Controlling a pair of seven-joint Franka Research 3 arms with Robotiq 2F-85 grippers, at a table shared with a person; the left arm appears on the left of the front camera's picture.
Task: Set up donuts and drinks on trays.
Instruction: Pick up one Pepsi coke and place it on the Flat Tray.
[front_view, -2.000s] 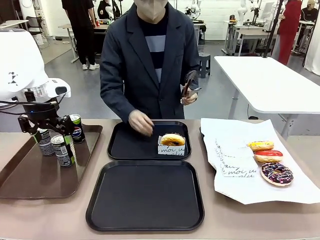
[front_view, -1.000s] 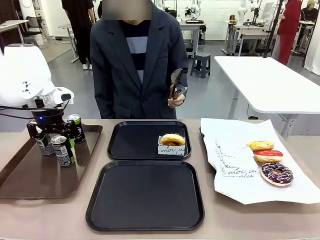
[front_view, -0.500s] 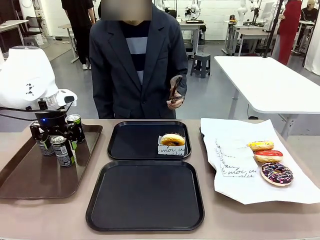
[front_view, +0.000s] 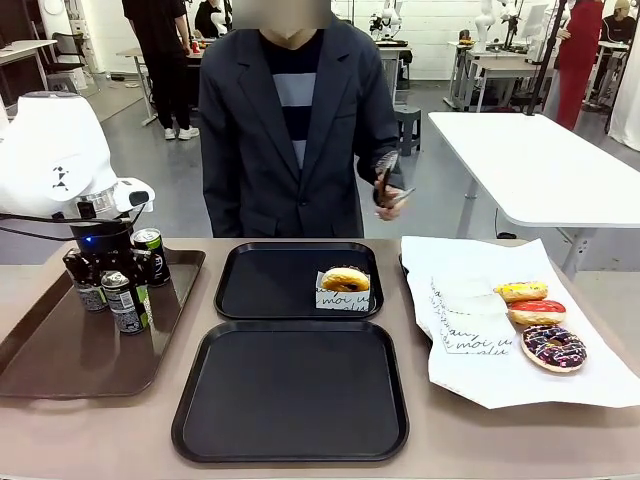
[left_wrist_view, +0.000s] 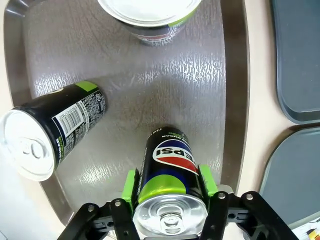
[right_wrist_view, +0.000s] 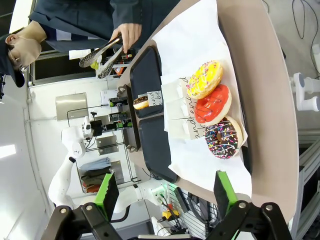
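Bright, even room light; sheen on the brown tray (left_wrist_view: 150, 90); wrist-view edges warp.

Four donuts (front_view: 345, 279) (front_view: 521, 291) (front_view: 537, 312) (front_view: 553, 347), three cans (left_wrist_view: 172, 170) (left_wrist_view: 65, 125) (left_wrist_view: 150, 10), two black trays (front_view: 270, 285) (front_view: 290, 390) and one brown tray (front_view: 70, 350).

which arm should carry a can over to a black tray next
Left: the left gripper is closing its jaws on the Pepsi can on the brown tray. The right gripper hangs open, facing the donuts.

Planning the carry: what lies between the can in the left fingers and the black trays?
Beside the can, the floor and rim of the brown tray, then bare table before the black trays; the left wrist view shows it.
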